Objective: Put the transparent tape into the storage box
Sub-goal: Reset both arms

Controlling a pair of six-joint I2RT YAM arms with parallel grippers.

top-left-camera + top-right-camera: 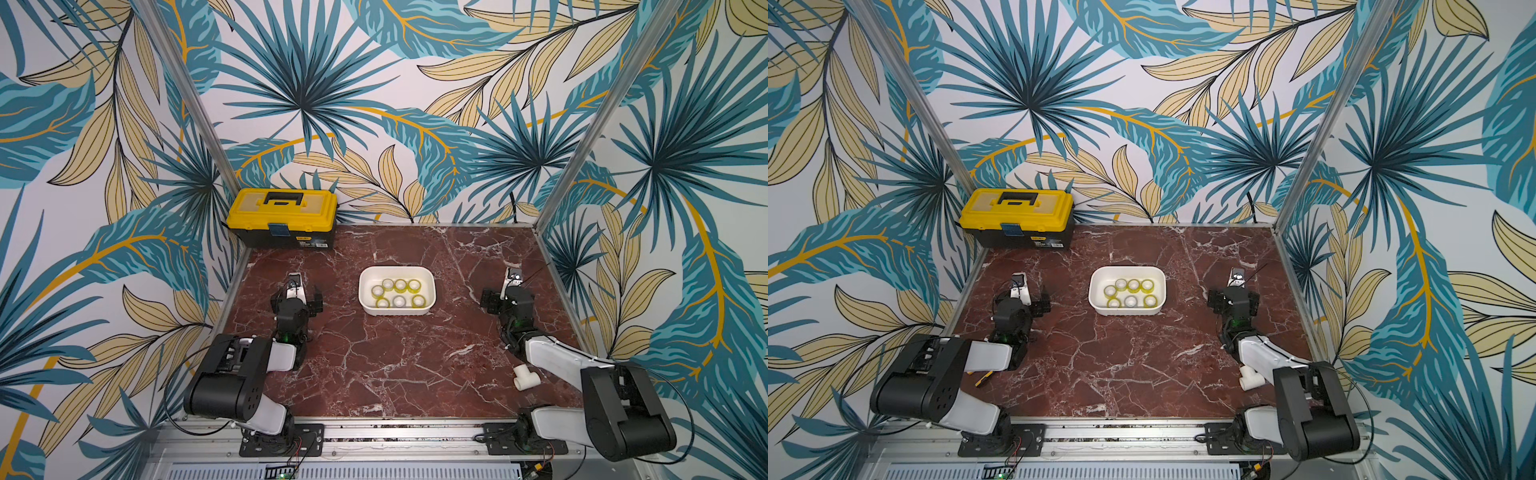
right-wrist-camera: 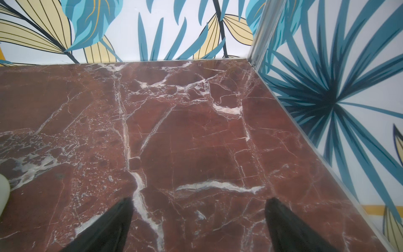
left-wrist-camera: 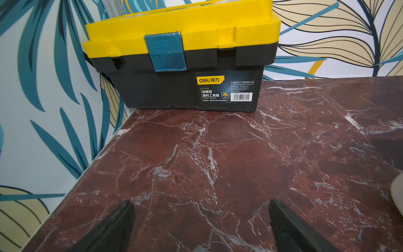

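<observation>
Top views, both | transparent tape (image 1: 400,285) seen lying flat inside storage box (image 1: 395,269) | rolls judged light, stiff, slick; best pinched across the rim | left gripper (image 3: 201,204), right gripper (image 2: 200,200) spread wide, empty, flanking storage box

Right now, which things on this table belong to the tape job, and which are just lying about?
Part of the job: white tub; seven tape rolls, all inside it.
Just lying about: yellow toolbox, back corner; white pipe fitting, near the front.
</observation>
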